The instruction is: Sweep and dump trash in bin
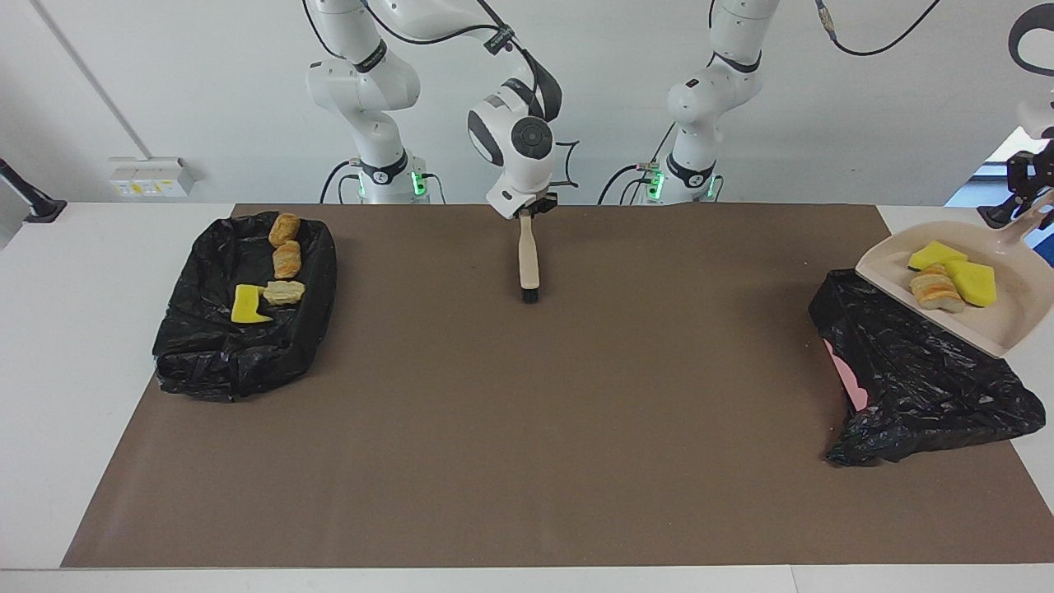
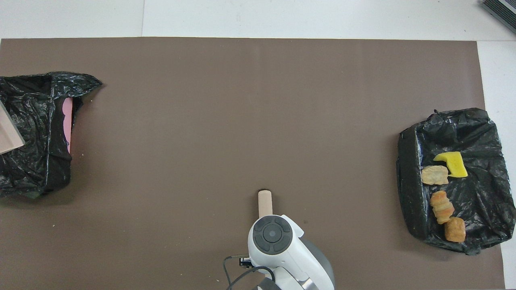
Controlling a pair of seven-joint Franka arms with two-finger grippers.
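Note:
My left gripper (image 1: 1031,196) is shut on the handle of the beige dustpan (image 1: 1003,326), holding it raised and tilted over the black-bagged bin (image 1: 914,371) at the left arm's end. In the pan lie trash pieces: two yellow sponge scraps (image 1: 972,282) and a striped bread-like lump (image 1: 935,291). Overhead, only a corner of the dustpan (image 2: 8,135) shows over the bin (image 2: 36,161). My right gripper (image 1: 528,211) is at the top end of the brush (image 1: 528,259), whose bristles rest on the mat; overhead its wrist hides it, with the brush's bristle end poking out.
At the right arm's end sits a black-bagged tray (image 1: 239,354) holding several scraps, one a yellow piece (image 1: 245,303) and one a bread lump (image 1: 286,259). A pink rim (image 1: 848,383) shows under the bin's bag. Brown mat (image 1: 527,428) covers the table.

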